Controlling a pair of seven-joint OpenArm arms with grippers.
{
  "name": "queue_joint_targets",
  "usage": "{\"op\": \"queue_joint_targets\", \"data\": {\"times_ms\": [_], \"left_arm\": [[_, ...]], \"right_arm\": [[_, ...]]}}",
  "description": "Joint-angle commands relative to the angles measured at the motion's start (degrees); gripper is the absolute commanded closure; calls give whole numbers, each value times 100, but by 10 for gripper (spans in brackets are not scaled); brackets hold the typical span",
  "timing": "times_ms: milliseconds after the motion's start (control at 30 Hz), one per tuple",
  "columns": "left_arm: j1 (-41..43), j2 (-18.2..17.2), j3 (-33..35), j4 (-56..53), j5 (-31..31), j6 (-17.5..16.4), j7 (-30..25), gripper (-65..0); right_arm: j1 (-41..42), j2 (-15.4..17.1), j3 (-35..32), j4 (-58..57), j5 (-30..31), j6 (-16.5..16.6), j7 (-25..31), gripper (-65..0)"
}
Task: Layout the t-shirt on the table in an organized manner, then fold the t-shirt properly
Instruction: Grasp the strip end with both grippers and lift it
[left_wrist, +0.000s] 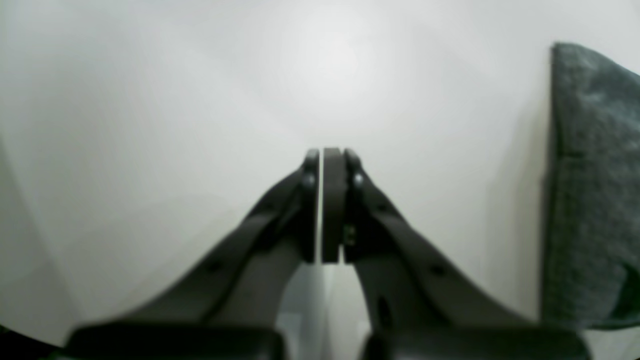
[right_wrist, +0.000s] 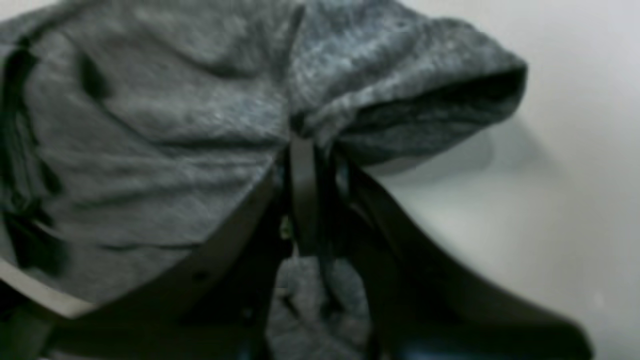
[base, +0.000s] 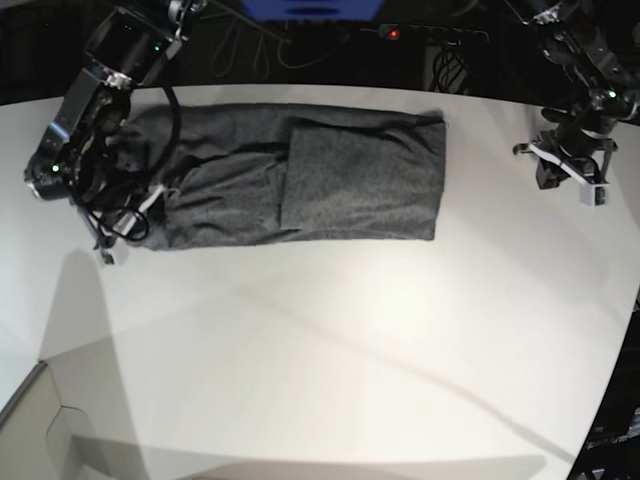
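The dark heather-grey t-shirt lies as a long band across the far half of the white table, with one panel doubled over its right half. My right gripper is shut on a bunched fold of the t-shirt at its left end, where the cloth rises off the table. In the base view this gripper sits at the shirt's left edge. My left gripper is shut with nothing in it, hovering over bare table just off the shirt's edge. It hangs right of the shirt.
Cables and a power strip with a red light lie behind the table's far edge. The table's curved edge runs down the right side. A lower ledge shows at the near left corner.
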Motion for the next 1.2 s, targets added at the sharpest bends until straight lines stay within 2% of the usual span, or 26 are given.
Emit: {"op": "queue_joint_targets", "data": {"times_ms": [0, 133, 300, 400, 667, 733, 867, 1000, 1067, 1167], "left_arm": [[-13, -40, -13, 100, -104, -10, -102, -13], [-13, 39, -13, 118, -96, -10, -102, -13], [-48, 39, -13, 109, -96, -10, -102, -13], [-57, 48, -13, 136, -96, -10, -102, -13], [-66, 320, -4, 171, -87, -10, -102, -13], [-110, 443, 66, 171, -60, -10, -102, -13], [-207, 540, 401, 153, -52, -10, -102, -13], [-365, 698, 620, 100, -43, -10, -102, -13], [-418, 725, 735, 100, -43, 284, -111, -13], [-418, 725, 946, 100, -87, 478, -137, -13]], "right_arm": [[130, 60, -19, 119, 78, -23, 135, 0], [156, 191, -229, 242, 78, -23, 214, 0], [-143, 174, -845, 725, 78, -23, 319, 0], [-416, 165, -1381, 928, 78, -23, 732, 0], [-1312, 60, -2691, 1666, 78, -27, 2350, 0], [-1523, 60, -3060, 1675, 78, -687, 2869, 0], [-1805, 77, -3676, 1684, 78, -1680, 3695, 0], [-1840, 200, -4133, 1657, 69, -2445, 4029, 0], [-1822, 227, -4326, 1648, 69, -2840, 4091, 0], [-1752, 341, -4669, 1648, 60, -3377, 4178, 0]]}}
